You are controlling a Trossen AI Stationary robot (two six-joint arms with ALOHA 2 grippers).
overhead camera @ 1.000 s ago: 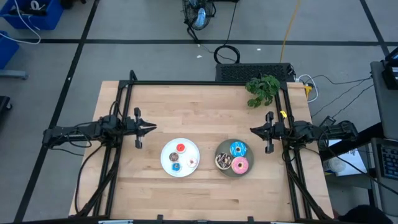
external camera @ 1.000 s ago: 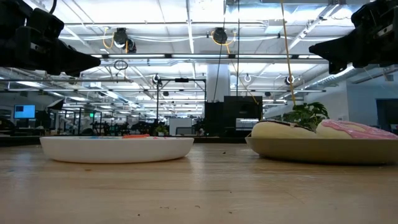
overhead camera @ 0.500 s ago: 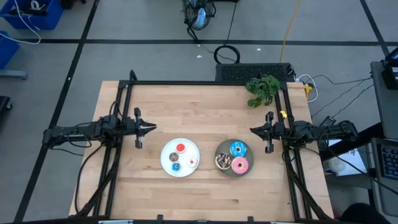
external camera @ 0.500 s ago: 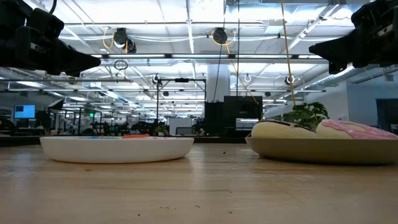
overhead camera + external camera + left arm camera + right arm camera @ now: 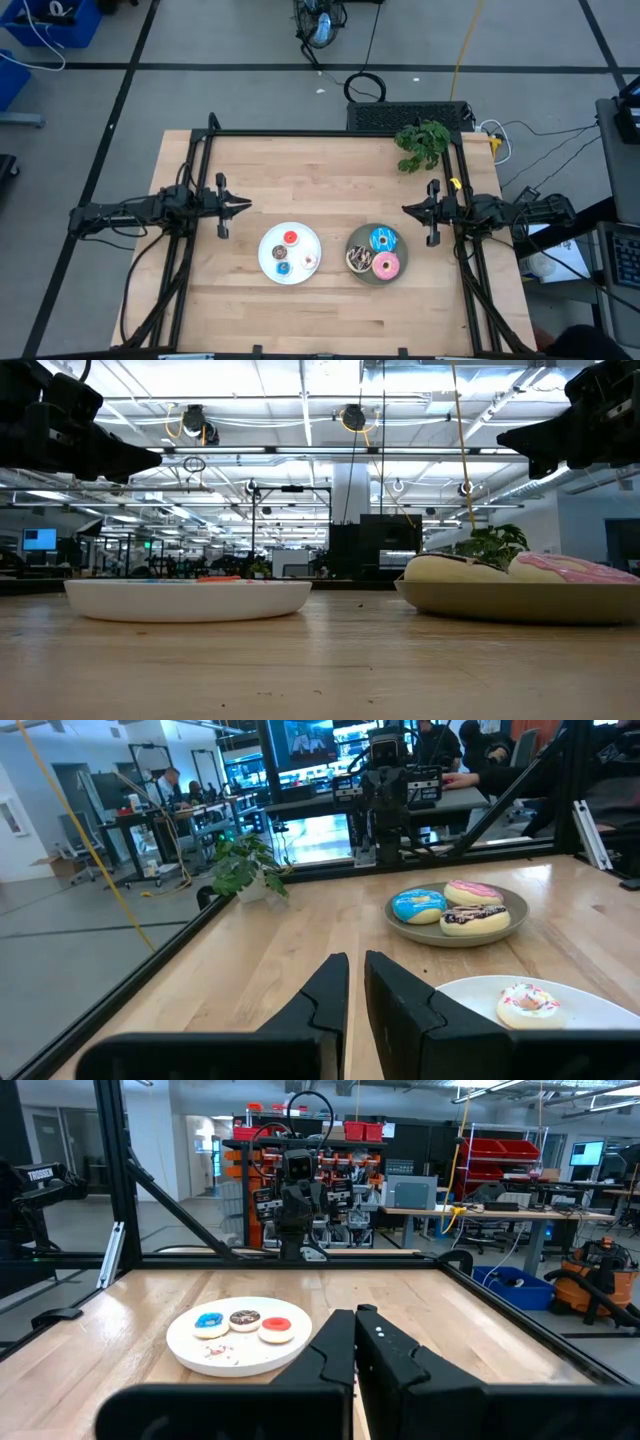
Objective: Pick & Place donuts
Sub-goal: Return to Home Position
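Donuts (image 5: 386, 265) are sorted: four tiny ones on the white plate (image 5: 305, 240), ahead of the fingers (image 5: 325, 995) of the left gripper (image 5: 243, 205); three larger on the grey plate (image 5: 357, 240), ahead of the right gripper (image 5: 408, 210). The right fingers are pressed together, the left slightly open, and nothing is held. For homing, the arms are best parked high and clear of both plates.

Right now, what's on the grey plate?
On the grey plate: a blue donut, a pink donut and a dark brown sprinkled donut. The plate surface beneath them is covered.

Grey floor (image 5: 250, 100) crossed by black tape (image 5: 250, 67); bright ceiling lights (image 5: 250, 380) overhead.
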